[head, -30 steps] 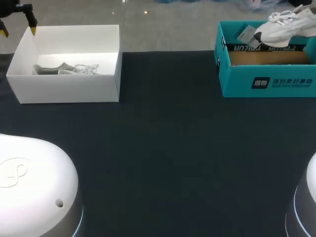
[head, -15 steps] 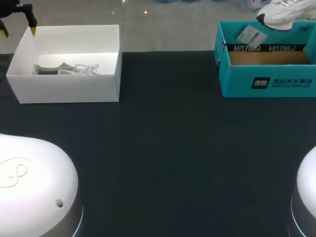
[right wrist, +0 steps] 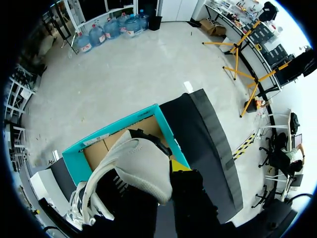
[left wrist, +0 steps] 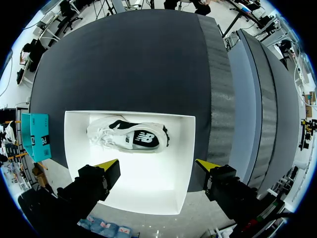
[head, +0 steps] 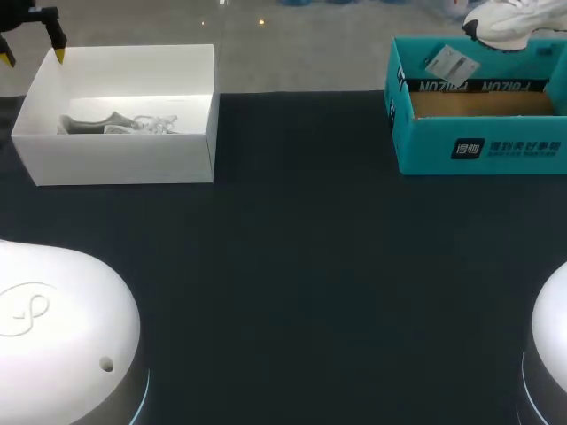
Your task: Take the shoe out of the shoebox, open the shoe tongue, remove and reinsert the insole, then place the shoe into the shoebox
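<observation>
A white shoe [head: 512,24] hangs above the far side of the teal shoebox [head: 478,146], at the table's far right. In the right wrist view my right gripper [right wrist: 171,171] is shut on this shoe [right wrist: 141,166] at its heel collar; one yellow fingertip [right wrist: 179,165] shows, the other is hidden by the shoe. The teal shoebox [right wrist: 106,134] lies below it, with a paper tag [head: 447,62] inside. My left gripper [head: 34,55] hovers open over the far left corner of a white box [head: 124,159]. A second white shoe with black patches [left wrist: 131,137] lies in that white box [left wrist: 148,188], ahead of the left gripper [left wrist: 157,166].
The dark table top [head: 301,266] stretches between the two boxes. My arms' white bases stand at the near left [head: 62,328] and near right [head: 554,354] corners.
The right gripper has lifted the white shoe up off the teal shoebox's far rim. The left gripper has stayed still over the white box.
</observation>
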